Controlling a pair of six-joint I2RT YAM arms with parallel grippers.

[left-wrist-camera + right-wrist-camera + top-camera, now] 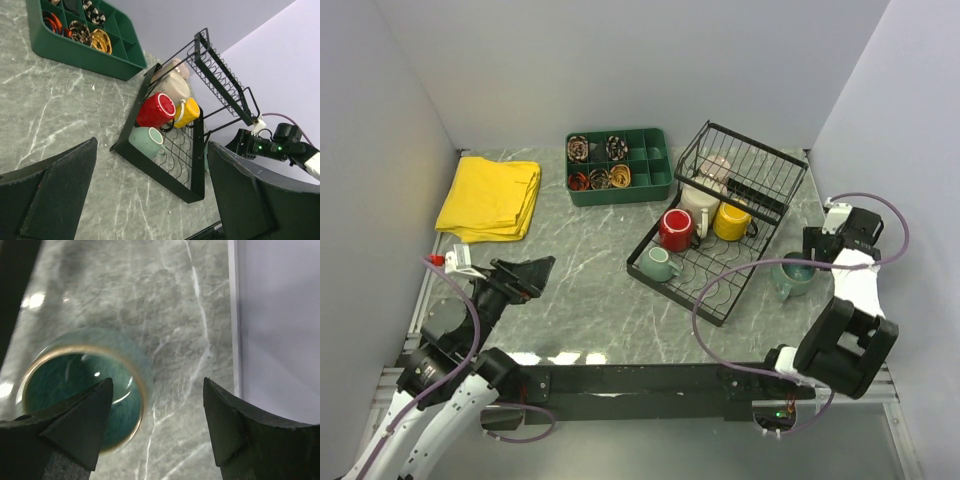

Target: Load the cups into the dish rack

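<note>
**Last teal mug on the narrow right strip, right pincer over its rim**

The dish rack [720,225] sits right of the table's [580,290] centre, turned at an angle to the edges. Its raised back tier points toward the far right corner and its low front toward the near left. In it are the red mug [675,228], the yellow mug [730,220], the small light teal mug [658,263], the cream mug [700,203] and the beige-pink mug [718,168]. The red and small teal ones show their bases to the overhead camera.

The larger teal mug [792,275] stands upright on the table, mouth up, in the tight strip between the rack's right side and the table's right edge. Its handle seems to face the near edge. The right wrist view shows the wall rising just beyond that edge, so there is little room on that side.

The right pincer [155,427] hangs over this mug [85,385]. It is released: one finger [75,425] is above the mug's mouth and the other is outside over bare marble, clear of the mug's wall.

The left pincer [525,275] is spread wide and holds nothing, near the left edge. A broad bare stretch of table lies between it and the rack.

A yellow cloth [490,195] fills the far left corner. A green tray [618,165] lies along the far edge, just left of the rack.
</note>
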